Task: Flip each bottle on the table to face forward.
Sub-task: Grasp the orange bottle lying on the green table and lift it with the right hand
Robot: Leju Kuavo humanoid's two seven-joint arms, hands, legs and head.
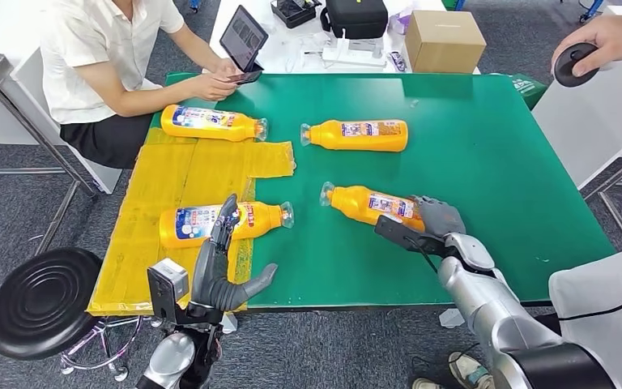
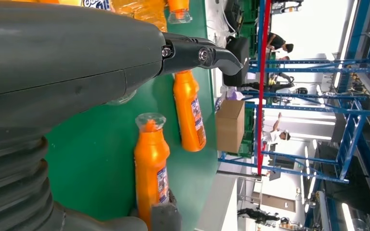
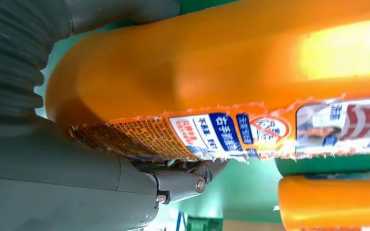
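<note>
Head view: I log four orange bottles lying flat on the green table (image 1: 470,162). Far-left bottle (image 1: 210,123) at 11 o'clock and near-left bottle (image 1: 225,222) at 8 o'clock rest on yellow sheeting (image 1: 178,174), showing blue-and-white labels. Far-centre bottle (image 1: 358,134) at 12 o'clock shows a small label. My right hand (image 1: 437,217) grips the base of the near-centre bottle (image 1: 370,204) at 5 o'clock. My left hand (image 1: 219,271) hangs fingers spread, holding nothing, over the table's near edge. A seated person (image 1: 109,57) holds a phone (image 1: 243,36) at 11 o'clock.

Left wrist view: two bottles nearly whole, parts of others at the top edge, label print too small to read.

Right wrist view: gripped bottle's torn-edged label carries blue-and-white characters and a red prohibition circle; I cannot read the wording.
</note>
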